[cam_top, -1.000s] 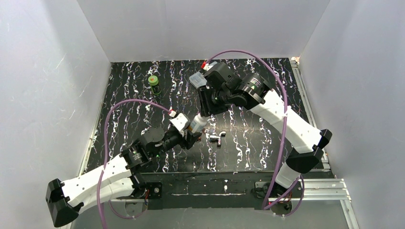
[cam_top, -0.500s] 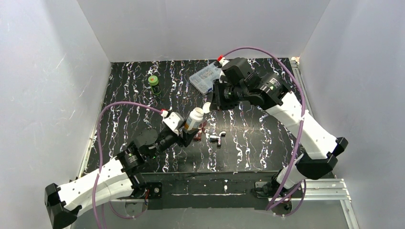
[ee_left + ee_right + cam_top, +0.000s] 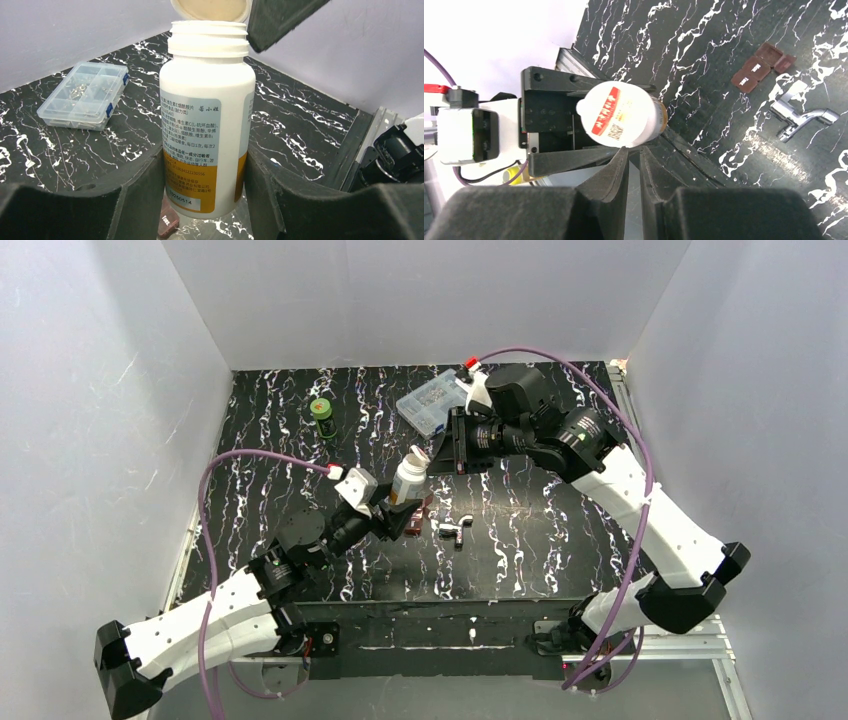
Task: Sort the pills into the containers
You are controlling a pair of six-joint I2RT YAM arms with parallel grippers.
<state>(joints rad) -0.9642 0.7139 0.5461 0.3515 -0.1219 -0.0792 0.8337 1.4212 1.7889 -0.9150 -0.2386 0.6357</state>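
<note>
My left gripper point(image 3: 398, 508) is shut on a white pill bottle point(image 3: 407, 483) with an orange band and holds it upright; the left wrist view shows the bottle point(image 3: 205, 115) between both fingers. Its flip lid point(image 3: 210, 7) stands tilted open above the neck. My right gripper point(image 3: 442, 456) reaches in from the right, its fingers almost together, right beside the open lid point(image 3: 619, 115). The dark red-brown case point(image 3: 421, 510) lies on the table just right of the bottle, one of its small lids open in the right wrist view point(image 3: 756, 67).
A shiny silver metal piece point(image 3: 453, 530) lies right of the case. A clear compartment box point(image 3: 428, 400) sits at the back, behind my right arm. A small green bottle point(image 3: 322, 417) stands at the back left. The walls are white.
My right gripper came down from above the bottle and swung to its right side, lifting the lid open. My left gripper drew the bottle slightly left and set it more upright.
</note>
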